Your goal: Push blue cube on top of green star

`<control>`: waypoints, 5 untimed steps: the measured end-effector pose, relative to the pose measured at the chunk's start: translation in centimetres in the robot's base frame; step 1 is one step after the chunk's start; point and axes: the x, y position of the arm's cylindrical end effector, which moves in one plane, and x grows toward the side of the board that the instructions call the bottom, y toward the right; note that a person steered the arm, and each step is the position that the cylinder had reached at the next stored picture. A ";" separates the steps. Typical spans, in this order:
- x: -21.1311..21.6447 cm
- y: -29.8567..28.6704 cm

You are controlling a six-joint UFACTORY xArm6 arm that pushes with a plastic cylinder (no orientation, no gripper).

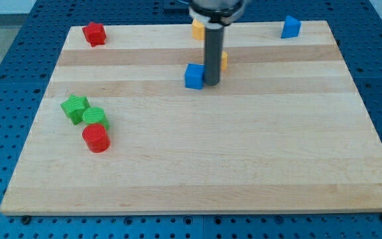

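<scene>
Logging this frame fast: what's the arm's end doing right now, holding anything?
My tip: a bare rod, no jaws, holding nothing; it stands against the blue cube, on the cube's view-right side.

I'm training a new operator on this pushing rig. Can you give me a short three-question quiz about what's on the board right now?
1. True or false: my tip stands just to the view's right of the blue cube.
2. Which block lies nearest the green star? A) the red star B) the green cylinder C) the blue block at the view's top right
3. Fill in: the red cylinder sits toward the view's ______ from the green cylinder.

Key: 1 true; 2 B; 3 bottom. Two yellow blocks near the rod are partly hidden, so the quiz skips them.
</scene>
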 end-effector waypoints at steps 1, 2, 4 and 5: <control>0.4 0.5; 0.2 2.0; -1.3 -1.7; -3.0 -4.1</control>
